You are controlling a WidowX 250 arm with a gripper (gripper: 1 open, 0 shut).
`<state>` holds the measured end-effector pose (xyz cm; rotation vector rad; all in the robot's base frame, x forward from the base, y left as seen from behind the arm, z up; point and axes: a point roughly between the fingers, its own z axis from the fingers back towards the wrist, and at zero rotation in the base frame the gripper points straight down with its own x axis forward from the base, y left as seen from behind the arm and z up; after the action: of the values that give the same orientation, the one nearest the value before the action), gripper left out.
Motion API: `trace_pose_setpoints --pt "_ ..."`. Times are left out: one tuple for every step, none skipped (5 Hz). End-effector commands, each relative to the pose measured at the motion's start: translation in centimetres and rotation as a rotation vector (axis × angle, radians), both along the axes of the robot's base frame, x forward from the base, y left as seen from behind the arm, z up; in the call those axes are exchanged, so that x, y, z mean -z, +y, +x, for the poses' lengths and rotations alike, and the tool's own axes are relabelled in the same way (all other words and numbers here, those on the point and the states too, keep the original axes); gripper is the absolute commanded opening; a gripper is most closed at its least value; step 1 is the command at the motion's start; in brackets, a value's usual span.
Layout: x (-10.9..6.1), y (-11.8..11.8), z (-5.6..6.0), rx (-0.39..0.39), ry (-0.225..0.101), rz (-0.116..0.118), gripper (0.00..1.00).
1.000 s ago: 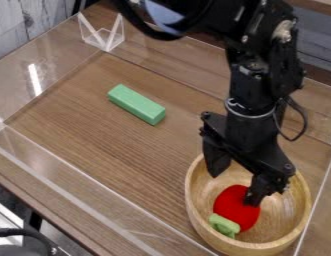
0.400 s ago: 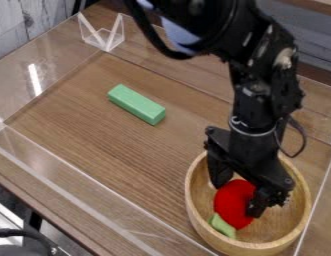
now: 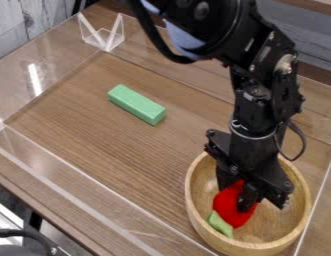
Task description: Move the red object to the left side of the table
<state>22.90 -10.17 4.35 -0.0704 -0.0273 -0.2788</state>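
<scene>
The red object (image 3: pixel 233 207) lies inside the round wooden bowl (image 3: pixel 196 203) at the table's front right, its light-green piece (image 3: pixel 223 228) towards the front rim. My black gripper (image 3: pixel 251 196) points straight down into the bowl. Its fingers are drawn in against the upper part of the red object and partly hide it. The table (image 3: pixel 101 150) is brown wood grain and stretches away to the left.
A flat green rectangular block (image 3: pixel 136 103) lies on the wood near the middle, left of the arm. Low clear acrylic walls (image 3: pixel 41 70) border the table. A small clear bracket (image 3: pixel 101 35) stands at the back left corner.
The gripper has sunk lower into the bowl, and its fingers, spread wide before, have closed in on the red object. The block and bowl have not moved.
</scene>
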Motion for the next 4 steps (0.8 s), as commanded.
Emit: trace_pose_setpoints --pt "-2.6 0.0 0.6 -0.001 -0.055 -0.022 0.00" --pt "-4.7 0.8 0.6 -0.012 -0.077 -0.025 0.00" --pt "-7.1 3.0 1.0 -0.105 -0.113 -0.022 0.00" --pt "-8.3 7.0 2.1 -0.206 -0.134 -0.014 0.00"
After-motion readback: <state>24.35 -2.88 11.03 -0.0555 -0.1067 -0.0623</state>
